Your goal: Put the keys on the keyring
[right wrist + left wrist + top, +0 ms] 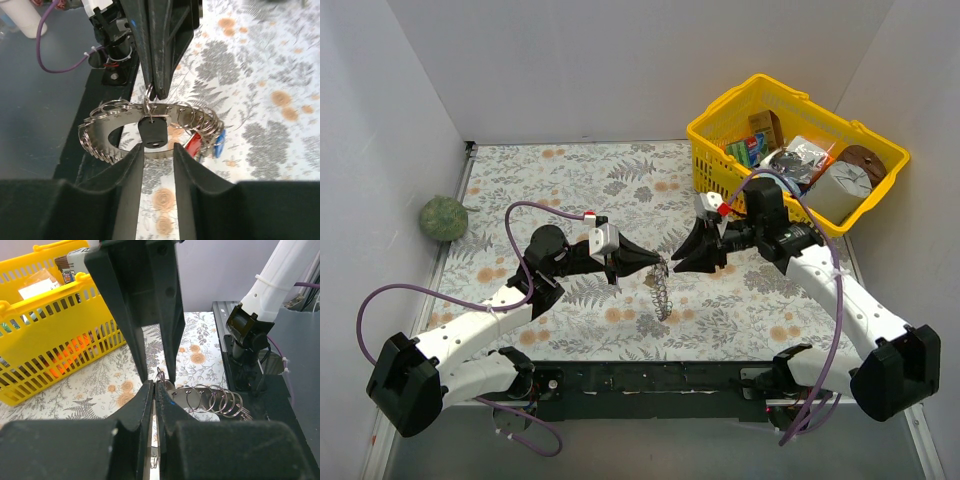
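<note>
Floral surface [570,180], yellow basket [720,120] in its far right corner. The claws meet mid-surface, well apart from the walls. Left claw [658,263] pinches the keyring [663,290] rim. Right claw [677,262], narrow, is just short of the dark key [152,132]; grip empty. Red key [192,142] and blue key [220,140] hang from the ring.

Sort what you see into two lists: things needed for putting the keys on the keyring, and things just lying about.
Needed: keyring, black-headed key, red key, blue key, left gripper, right gripper.

Lying about: yellow basket, round green object.
</note>
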Controlling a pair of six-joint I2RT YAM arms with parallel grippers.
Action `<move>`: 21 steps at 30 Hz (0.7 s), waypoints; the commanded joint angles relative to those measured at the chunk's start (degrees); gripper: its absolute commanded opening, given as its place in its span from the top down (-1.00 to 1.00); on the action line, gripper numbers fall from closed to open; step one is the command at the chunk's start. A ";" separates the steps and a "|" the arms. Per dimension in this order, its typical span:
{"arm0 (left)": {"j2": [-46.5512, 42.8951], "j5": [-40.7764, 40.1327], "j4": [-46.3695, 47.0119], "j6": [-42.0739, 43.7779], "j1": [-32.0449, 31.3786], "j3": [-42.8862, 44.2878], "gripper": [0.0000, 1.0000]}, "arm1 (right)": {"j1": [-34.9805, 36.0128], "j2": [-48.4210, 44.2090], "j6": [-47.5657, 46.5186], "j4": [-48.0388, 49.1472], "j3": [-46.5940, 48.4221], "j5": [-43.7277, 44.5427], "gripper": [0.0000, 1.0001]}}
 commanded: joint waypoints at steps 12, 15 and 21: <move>-1.30 1.37 2.78 -0.73 0.02 1.68 1.00 | -0.04 -4.35 10.34 14.76 -0.70 -4.17 0.09; -1.21 1.55 2.78 -0.82 0.02 1.85 1.00 | 0.39 -3.03 10.43 14.85 -0.70 -3.73 0.15; -1.38 1.64 2.35 -0.91 0.02 1.94 1.00 | 0.84 -1.19 10.86 15.91 -0.44 -3.20 0.26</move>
